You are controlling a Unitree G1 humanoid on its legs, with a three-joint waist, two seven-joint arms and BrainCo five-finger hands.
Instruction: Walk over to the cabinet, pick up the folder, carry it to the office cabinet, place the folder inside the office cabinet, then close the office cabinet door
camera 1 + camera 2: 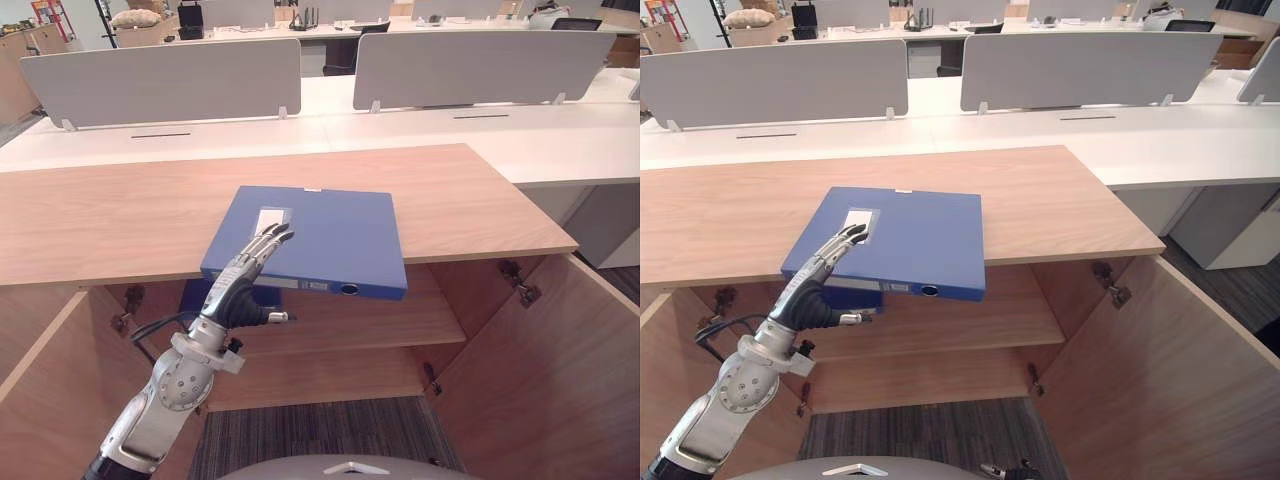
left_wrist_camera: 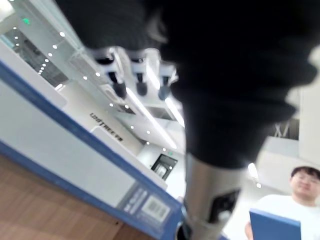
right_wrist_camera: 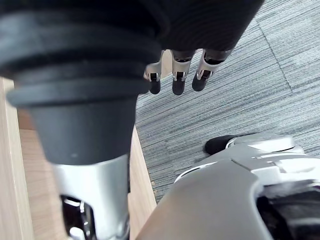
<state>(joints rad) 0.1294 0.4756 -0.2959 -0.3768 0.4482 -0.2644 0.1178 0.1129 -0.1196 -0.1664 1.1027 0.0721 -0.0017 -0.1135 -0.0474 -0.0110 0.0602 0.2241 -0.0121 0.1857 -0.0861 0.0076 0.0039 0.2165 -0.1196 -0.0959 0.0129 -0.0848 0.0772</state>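
Observation:
A blue folder [image 1: 320,240] lies flat on the wooden cabinet top [image 1: 120,215], its near edge sticking out past the front. My left hand [image 1: 240,285] reaches up to its near left corner. The straight fingers [image 1: 268,240] lie over the top by a white label, and the thumb [image 1: 277,317] points out below the edge. In the left wrist view the folder's spine [image 2: 75,165] runs between the fingers [image 2: 140,85] and the thumb with a gap on both sides, so the hand is open. My right hand [image 3: 175,80] hangs relaxed above grey carpet.
Below the top, both cabinet doors [image 1: 560,360] stand open, with a shelf [image 1: 380,320] inside and a blue shape [image 1: 196,296] on its left end. White desks with grey dividers [image 1: 160,80] stand behind. A person [image 2: 300,192] holds another blue folder [image 2: 275,227].

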